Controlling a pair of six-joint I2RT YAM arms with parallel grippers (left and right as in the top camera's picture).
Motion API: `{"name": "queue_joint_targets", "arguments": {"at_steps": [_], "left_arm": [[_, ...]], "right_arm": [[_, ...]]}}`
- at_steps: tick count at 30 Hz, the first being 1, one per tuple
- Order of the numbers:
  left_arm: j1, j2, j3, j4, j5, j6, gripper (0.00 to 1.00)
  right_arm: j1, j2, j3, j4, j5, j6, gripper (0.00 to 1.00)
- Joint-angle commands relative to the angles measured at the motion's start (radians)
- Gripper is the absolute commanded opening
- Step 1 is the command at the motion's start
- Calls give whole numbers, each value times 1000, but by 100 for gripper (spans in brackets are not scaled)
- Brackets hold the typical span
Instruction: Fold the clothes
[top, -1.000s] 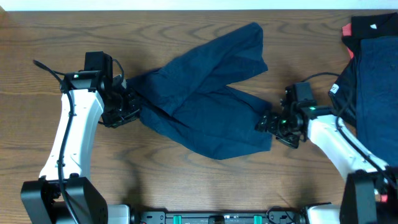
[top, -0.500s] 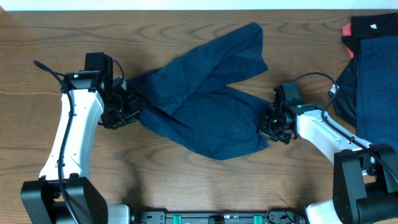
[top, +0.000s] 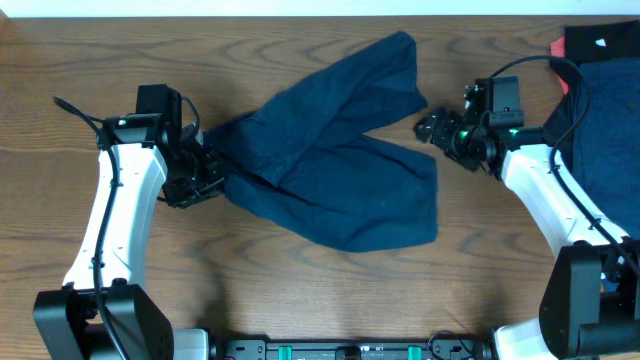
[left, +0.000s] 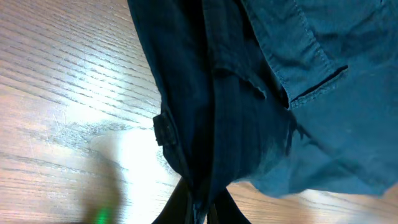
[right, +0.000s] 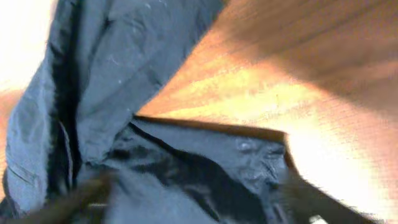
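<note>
Trousers (top: 330, 175) of dark navy lie spread across the middle of the wooden tabletop (top: 300, 290), their two legs forking toward the right. The left hand (top: 205, 176) is clamped on the waist end, its fingers (left: 173, 209) pinching a fold of cloth. The right hand (top: 428, 128) hovers just beside the upper leg's hem, blurred prongs wide apart, holding nothing. More clothes (top: 600, 150), navy, black and red, are heaped at the right edge.

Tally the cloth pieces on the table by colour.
Navy: 2, the trousers and the navy cloth at the right edge
Black: 1, the black piece in the far right corner
Red: 1, the red piece peeking out beside it
Total: 4
</note>
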Motion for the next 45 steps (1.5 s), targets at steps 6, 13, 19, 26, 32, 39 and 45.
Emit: {"name": "queue_joint_targets", "arguments": {"at_steps": [6, 13, 19, 26, 32, 39, 45], "left_arm": [[2, 0, 1, -1, -9, 10, 6], [2, 0, 1, 3, -9, 9, 6], [2, 0, 1, 5, -9, 9, 6], [2, 0, 1, -5, -9, 10, 6], [2, 0, 1, -4, -9, 10, 6], [2, 0, 1, -3, -9, 9, 6], [2, 0, 1, -3, -9, 10, 6]], "right_arm": [[5, 6, -1, -204, -2, -67, 99], [7, 6, -1, -501, -11, -151, 98], [63, 6, -27, -590, -12, -264, 98], [142, 6, -112, -493, -11, -217, 97], [144, 6, -173, -424, -8, -192, 96], [145, 6, -210, -379, -37, -177, 64], [144, 6, -211, -325, -49, -114, 13]]}}
